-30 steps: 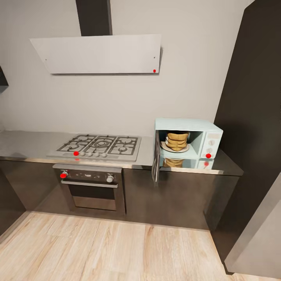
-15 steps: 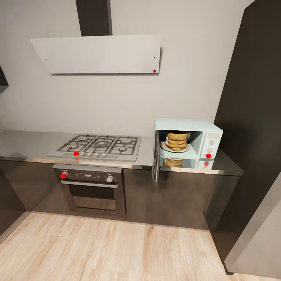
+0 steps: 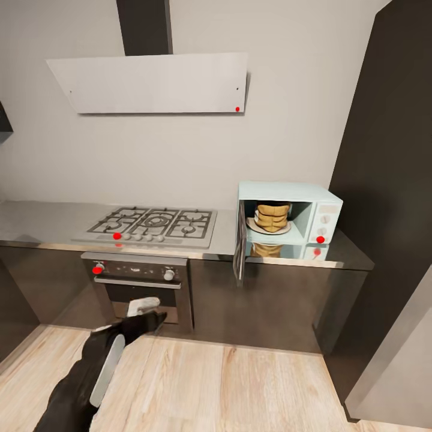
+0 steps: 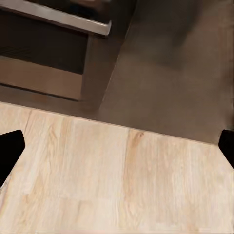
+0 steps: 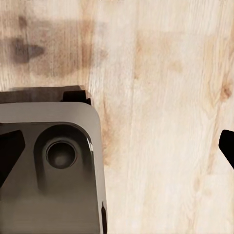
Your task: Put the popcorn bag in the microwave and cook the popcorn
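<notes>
The popcorn bag (image 3: pixel 272 217) sat inside the microwave (image 3: pixel 290 212), door open at nine o'clock; closing and heating remained. Left claw (image 3: pixel 144 307) and right claw (image 5: pixel 117 141) were spread, empty.

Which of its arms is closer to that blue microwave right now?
Left, probably. The left pincer is raised before the oven, well short of the microwave. The right pincer points at the floor; its distance is unclear.

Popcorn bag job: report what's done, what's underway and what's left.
Done: the popcorn bag sits on the plate inside the microwave. Underway: the left hand is in front of the oven, empty. Left: the microwave door hangs open; shut it and start heating.
</notes>
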You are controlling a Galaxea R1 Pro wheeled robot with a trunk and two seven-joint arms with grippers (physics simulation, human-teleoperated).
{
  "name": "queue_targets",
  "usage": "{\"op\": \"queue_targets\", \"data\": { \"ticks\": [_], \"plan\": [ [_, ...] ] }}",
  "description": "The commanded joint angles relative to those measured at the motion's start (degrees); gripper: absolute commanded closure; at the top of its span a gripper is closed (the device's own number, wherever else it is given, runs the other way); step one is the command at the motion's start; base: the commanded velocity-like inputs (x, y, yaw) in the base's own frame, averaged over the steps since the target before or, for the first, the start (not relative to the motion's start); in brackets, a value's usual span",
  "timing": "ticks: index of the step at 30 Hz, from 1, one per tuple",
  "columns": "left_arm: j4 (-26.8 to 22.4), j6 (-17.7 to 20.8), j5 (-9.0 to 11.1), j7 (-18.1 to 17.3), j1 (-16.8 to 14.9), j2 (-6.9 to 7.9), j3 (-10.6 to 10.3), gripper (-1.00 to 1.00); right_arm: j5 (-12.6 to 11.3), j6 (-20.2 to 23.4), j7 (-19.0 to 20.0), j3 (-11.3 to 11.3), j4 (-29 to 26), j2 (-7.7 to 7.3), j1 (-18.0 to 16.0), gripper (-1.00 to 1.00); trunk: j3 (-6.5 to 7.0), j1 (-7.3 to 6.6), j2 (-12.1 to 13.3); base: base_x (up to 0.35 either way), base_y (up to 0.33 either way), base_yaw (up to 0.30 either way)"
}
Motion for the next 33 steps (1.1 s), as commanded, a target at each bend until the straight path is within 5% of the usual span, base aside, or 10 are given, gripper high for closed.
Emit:
{"op": "queue_targets", "data": {
  "ticks": [1,4,7,11,20,24,28,33],
  "plan": [
    [0.0,0.5,0.1,0.1,-2.2,-0.43,0.0,-1.0,0.0,-0.4,-0.1,-0.1,0.2,0.0,-0.1,-1.0,-0.08,0.0,0.0,0.0,0.0,0.0],
    [-0.6,0.7,-0.4,0.1,-8.3,-2.06,0.0,-1.0,0.0,-0.4,-0.1,-0.1,0.1,0.01,-0.1,-1.0,-0.08,0.0,0.0,0.0,0.0,0.0],
    [-1.2,0.4,-0.3,-0.2,-11.1,-3.67,-0.3,-1.0,0.0,0.1,-0.1,-0.1,0.2,0.02,-0.1,-1.0,-0.08,0.0,0.0,0.0,0.0,0.0],
    [-1.2,-0.1,-0.5,-0.5,-11.5,-5.53,-0.6,-1.0,0.0,0.2,0.0,-0.1,0.2,0.01,-0.1,-1.0,-0.08,0.0,0.0,0.0,0.0,0.0],
    [-1.7,-0.9,-0.7,-0.6,-11.6,-5.77,-0.8,-1.0,-0.6,-0.2,-0.1,-0.3,0.2,-0.03,-0.1,-1.0,-0.05,0.0,0.0,0.0,0.0,-0.004],
    [-2.1,-2.5,-1.1,0.0,-11.6,-5.95,-2.3,-1.0,-3.0,0.0,-0.2,-0.4,0.2,-0.01,-0.1,-1.0,0.14,0.0,0.0,0.0,0.0,-0.136],
    [-2.2,-2.7,-3.8,4.0,-11.6,-6.36,-5.5,-1.0,-3.3,0.2,-0.3,-0.4,0.2,0.01,-0.1,-1.0,0.39,0.0,0.0,0.0,0.0,-0.203],
    [-2.3,-2.8,-4.5,9.8,-11.6,-6.96,-6.0,-1.0,-3.3,0.3,-0.4,-0.3,0.2,-0.07,-0.1,-1.0,0.61,0.0,0.0,0.0,0.0,-0.145]
  ]
}}
